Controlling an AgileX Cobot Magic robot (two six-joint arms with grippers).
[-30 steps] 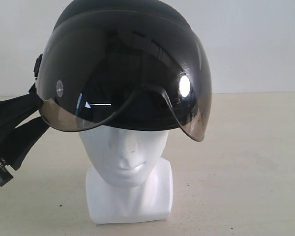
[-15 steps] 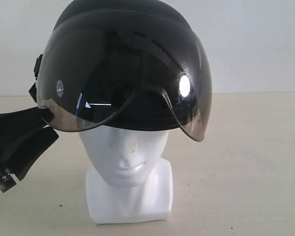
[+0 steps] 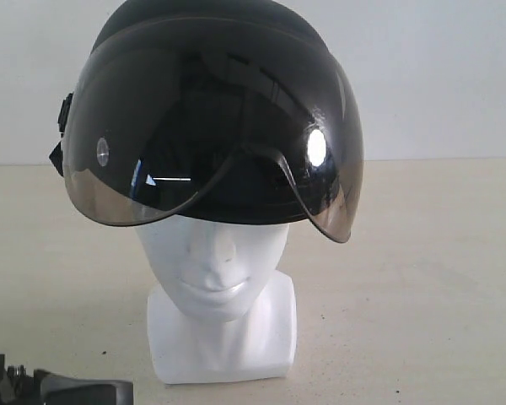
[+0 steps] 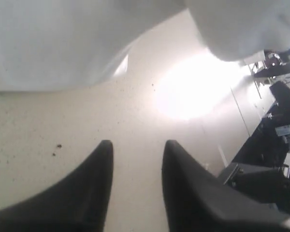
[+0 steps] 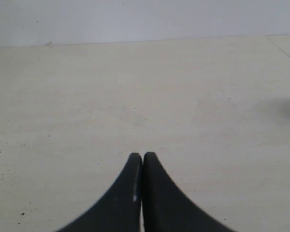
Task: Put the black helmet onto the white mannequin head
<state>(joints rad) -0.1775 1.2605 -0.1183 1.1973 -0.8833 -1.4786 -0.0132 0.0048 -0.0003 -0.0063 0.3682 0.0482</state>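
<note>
Since a second ago my left arm (image 3: 72, 391) has dropped away from the helmet's side, where its dark bulk hung by the strap, and now only a piece of it shows in the lower left corner of the exterior view. Nothing else has shifted.

My left gripper (image 4: 137, 143) has its two black fingers (image 4: 94, 183) spread apart with bare table between them, gripping nothing. My right gripper (image 5: 142, 155) has its two fingers (image 5: 159, 198) pressed tip to tip, also with nothing in them, hanging over open table (image 5: 145, 87) with the wall's lower edge beyond.

Outward from the left fingers I see two dark specks (image 4: 57, 147) on the tabletop, a bright glare patch, blurred white shapes I cannot name, and some dark gear (image 4: 266, 164) off the table's edge.

One black helmet (image 3: 215, 110) sits on one white mannequin head (image 3: 215, 270), covering it down to the brow, so that nose, mouth and chin show below. It sits slightly askew, its one smoky visor (image 3: 110, 198) lower toward the right of the exterior view. Two marks show on the visor: a small round stud (image 3: 103, 152) on one side and a bright oval reflection (image 3: 316, 148) on the other. One dark strap fitting (image 3: 63, 114) juts from the helmet's left edge. The head's neck runs into one squarish base (image 3: 223, 346), which stands upright on the pale table (image 3: 422, 278), well apart from both grippers.
</note>
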